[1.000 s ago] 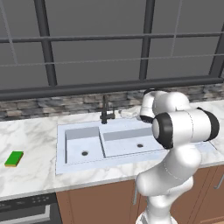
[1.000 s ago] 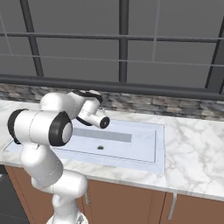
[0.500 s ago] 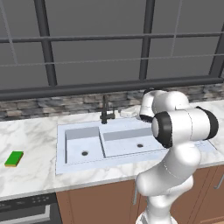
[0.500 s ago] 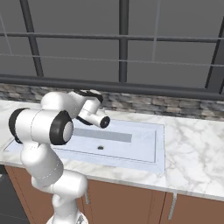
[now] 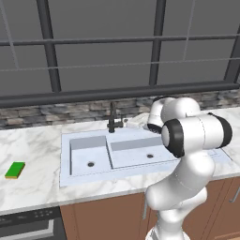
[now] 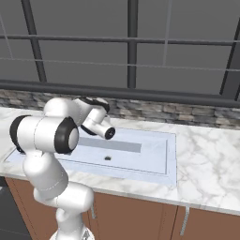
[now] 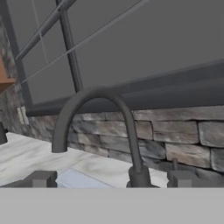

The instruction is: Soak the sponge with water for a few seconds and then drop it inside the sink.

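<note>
Currently the sponge (image 5: 15, 169) lies flat on the counter (image 5: 37, 187), well to the left of the sink (image 5: 65, 176) and apart from it. Nothing touches the sponge.

Sink: two basins, the small one on the left and the wide one on the right, each with a dark drain. The faucet (image 5: 113, 119) stands at the back rim of the sink, about where the two basins meet. In the hand view its curved spout (image 7: 94, 113) arches across the middle of the frame, with the stone backsplash (image 7: 183, 140) and window behind. No water runs from the spout.

Hand (image 7: 111, 181): held close to the right of the faucet base, behind the wide basin. Two finger tips (image 7: 41, 178) rise at the bottom of the hand view, set widely apart on either side of the faucet base, with nothing between them. The hand is spread and empty.

Step in hand, as judged: turning on the water. The sponge is not yet picked up and the soak has not begun.

Next move, as judged: reach the faucet handle and shift it until a stream falls into a basin. After that, the arm must swing left across the sink to the sponge. Risk: the arm hides the handle in the right base view, so contact cannot be confirmed there.
</note>
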Robot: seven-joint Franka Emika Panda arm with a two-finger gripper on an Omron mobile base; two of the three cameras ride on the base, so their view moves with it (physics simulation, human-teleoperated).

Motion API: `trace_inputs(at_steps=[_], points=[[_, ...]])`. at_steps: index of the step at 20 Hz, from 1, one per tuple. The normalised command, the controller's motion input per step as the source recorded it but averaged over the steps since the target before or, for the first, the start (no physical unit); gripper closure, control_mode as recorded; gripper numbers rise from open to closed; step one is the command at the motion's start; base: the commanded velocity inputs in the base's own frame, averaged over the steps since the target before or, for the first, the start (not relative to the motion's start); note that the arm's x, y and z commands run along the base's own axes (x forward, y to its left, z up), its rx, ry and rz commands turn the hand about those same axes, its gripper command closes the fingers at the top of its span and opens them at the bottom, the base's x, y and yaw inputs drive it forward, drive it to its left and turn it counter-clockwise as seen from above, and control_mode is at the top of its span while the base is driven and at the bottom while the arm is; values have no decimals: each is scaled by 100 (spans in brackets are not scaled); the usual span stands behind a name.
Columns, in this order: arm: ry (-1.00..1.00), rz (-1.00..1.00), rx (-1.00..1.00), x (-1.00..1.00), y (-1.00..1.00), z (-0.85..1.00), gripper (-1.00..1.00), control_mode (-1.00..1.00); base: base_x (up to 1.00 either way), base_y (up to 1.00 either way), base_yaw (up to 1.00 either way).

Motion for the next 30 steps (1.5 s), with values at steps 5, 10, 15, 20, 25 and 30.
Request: trace_inputs(at_steps=[5, 10, 15, 20, 25, 30], points=[[-1, 1, -2, 3, 5, -4, -100, -100, 0, 0, 0], [0, 0, 0, 10, 0, 0, -100, -100, 0, 0, 0], [0, 0, 0, 8, 0, -1, -100, -100, 0, 0, 0], [0, 0, 0, 9, 0, -18, -100, -100, 0, 0, 0], [0, 0, 0, 4, 0, -22, -100, -100, 0, 0, 0], [-2, 0, 0, 13, 0, -8, -100, -100, 0, 0, 0]])
